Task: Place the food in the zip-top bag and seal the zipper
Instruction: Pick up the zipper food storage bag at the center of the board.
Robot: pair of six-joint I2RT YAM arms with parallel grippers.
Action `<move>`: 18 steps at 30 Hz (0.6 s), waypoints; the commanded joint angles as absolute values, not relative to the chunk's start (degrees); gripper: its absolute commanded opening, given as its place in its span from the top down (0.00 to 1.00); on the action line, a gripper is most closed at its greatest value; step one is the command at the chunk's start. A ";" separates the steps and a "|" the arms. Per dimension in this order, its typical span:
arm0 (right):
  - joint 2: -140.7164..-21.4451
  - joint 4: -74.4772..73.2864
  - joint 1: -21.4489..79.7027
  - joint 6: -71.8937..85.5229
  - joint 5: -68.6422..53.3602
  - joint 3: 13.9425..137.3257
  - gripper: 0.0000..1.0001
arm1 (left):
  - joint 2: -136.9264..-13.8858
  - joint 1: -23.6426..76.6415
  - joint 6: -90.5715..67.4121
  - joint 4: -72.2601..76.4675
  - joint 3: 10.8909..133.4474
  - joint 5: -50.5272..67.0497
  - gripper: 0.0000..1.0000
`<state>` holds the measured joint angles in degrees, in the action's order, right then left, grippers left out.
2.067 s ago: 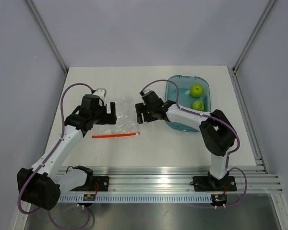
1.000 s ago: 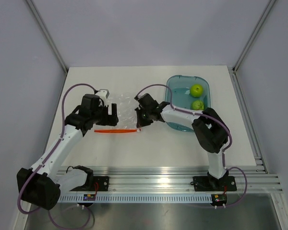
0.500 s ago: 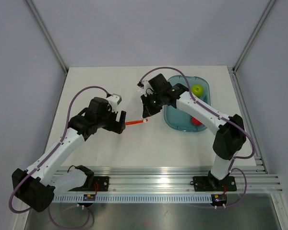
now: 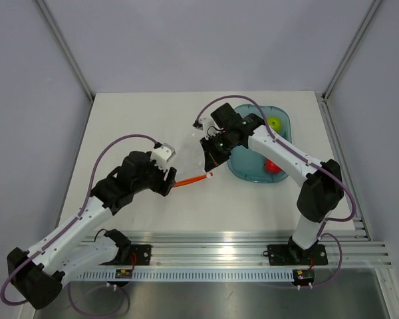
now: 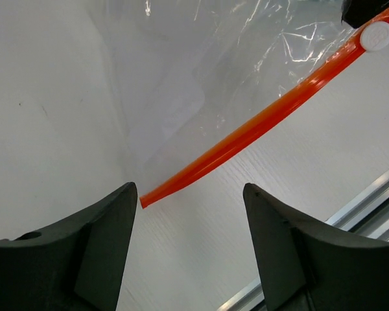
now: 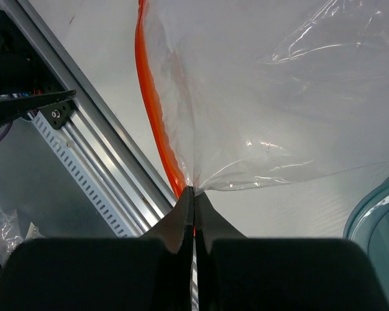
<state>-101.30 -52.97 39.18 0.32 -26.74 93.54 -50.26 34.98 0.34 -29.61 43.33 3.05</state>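
1. The right fingers (image 6: 175, 227) pinch one end of the zipper (image 5: 259, 123), holding the zip-top bag (image 6: 279, 97) just left of the teal tray (image 4: 243, 174).
2. The left fingers (image 5: 97, 240) stand wide by the zipper's other end, farther left.
3. A green apple (image 4: 273, 123) and a red fruit (image 4: 272, 166) lie in the tray.

From above and behind, we overlooked the whole table (image 4: 139, 113). Both wrist cameras sat close to the zipper (image 5: 259, 126), left at one end, right at the other; all views shared it.
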 commanded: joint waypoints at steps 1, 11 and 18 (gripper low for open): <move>-97.92 -54.94 38.06 -1.67 -29.00 92.29 1.00 | -50.79 36.47 5.27 -22.85 43.85 3.95 0.32; -98.70 -53.35 37.00 -2.28 -30.93 91.93 1.00 | -53.17 45.16 10.72 -17.86 40.18 0.28 0.34; -101.77 -53.79 35.77 -3.43 -33.22 93.34 1.00 | -56.78 46.49 11.95 -16.09 40.78 -1.32 0.38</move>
